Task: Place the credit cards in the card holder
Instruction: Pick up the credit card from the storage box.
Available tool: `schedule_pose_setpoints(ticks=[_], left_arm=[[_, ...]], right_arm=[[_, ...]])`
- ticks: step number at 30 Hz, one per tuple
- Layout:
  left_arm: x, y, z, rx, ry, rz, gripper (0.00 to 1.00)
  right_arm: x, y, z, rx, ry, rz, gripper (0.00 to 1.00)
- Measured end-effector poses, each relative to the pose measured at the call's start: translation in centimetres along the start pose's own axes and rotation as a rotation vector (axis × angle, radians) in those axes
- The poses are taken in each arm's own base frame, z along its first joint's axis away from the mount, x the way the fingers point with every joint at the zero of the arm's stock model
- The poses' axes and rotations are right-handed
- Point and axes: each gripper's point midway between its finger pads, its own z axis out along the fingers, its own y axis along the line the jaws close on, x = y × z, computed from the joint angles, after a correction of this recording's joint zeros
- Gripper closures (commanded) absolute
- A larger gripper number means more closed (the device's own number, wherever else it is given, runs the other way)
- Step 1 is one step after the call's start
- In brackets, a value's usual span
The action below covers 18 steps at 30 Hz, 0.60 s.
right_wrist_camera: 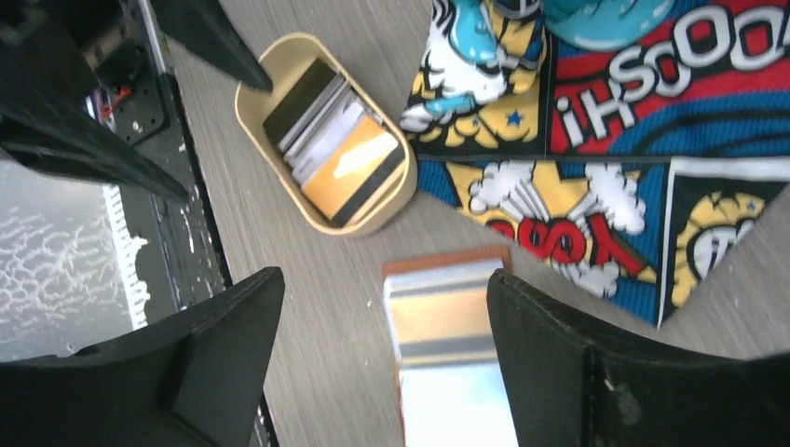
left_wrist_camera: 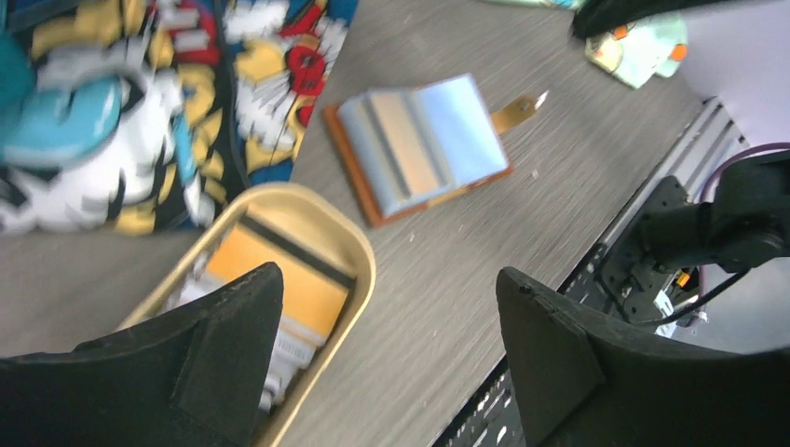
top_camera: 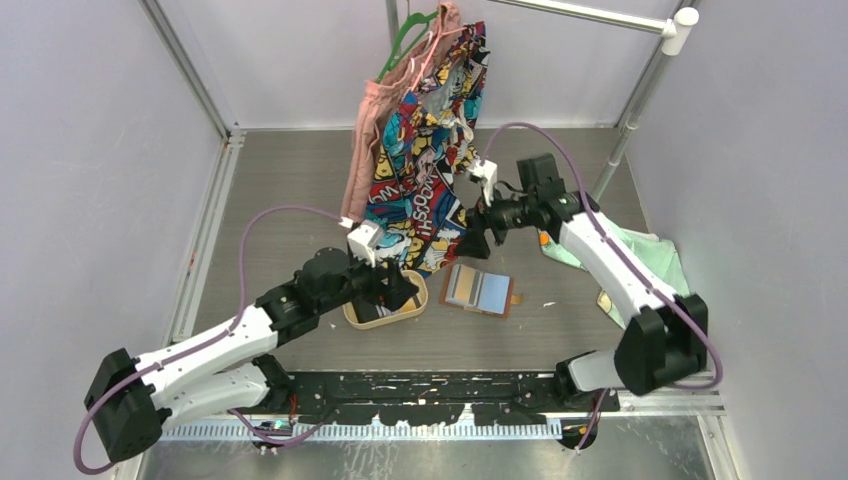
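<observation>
The credit cards (right_wrist_camera: 328,133) lie stacked in an oval light-wood tray (right_wrist_camera: 250,86): a black one, white-grey ones and a yellow one (left_wrist_camera: 279,277). The card holder (top_camera: 480,290) lies open and flat on the table right of the tray, slots up; it also shows in the left wrist view (left_wrist_camera: 424,144) and the right wrist view (right_wrist_camera: 447,345). My left gripper (top_camera: 398,290) is open and empty over the tray's right end (left_wrist_camera: 359,256). My right gripper (top_camera: 472,243) is open and empty above the card holder's far side.
A comic-print garment (top_camera: 430,150) hangs from a pink hanger and a pink garment from a green one (top_camera: 405,35), reaching the table behind the tray. A mint cloth (top_camera: 655,255) lies at the right. A black perforated rail (top_camera: 430,385) runs along the near edge.
</observation>
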Motion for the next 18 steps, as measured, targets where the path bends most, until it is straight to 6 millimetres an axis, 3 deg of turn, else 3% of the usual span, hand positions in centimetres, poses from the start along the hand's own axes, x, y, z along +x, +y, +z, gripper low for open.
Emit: schedule_pose_setpoints(ticks=[4,11,18], left_arm=[[3.5,2.5,-1.2,-0.068,0.051,-0.118,0.24],[5.4,5.8,-2.2,-0.231,0.066,-0.337,0.43],[7.5,8.9,-3.4,-0.434,0.149,-0.369,0.45]], right_arm=[[-1.4,-0.2,3.5,-0.046,0.050,-0.002,0.20],[2.0,3.3,9.4,-0.135,0.209,0.127,0.35],[3.1,5.7,13.2,-0.132,0.275,0.275,0.41]])
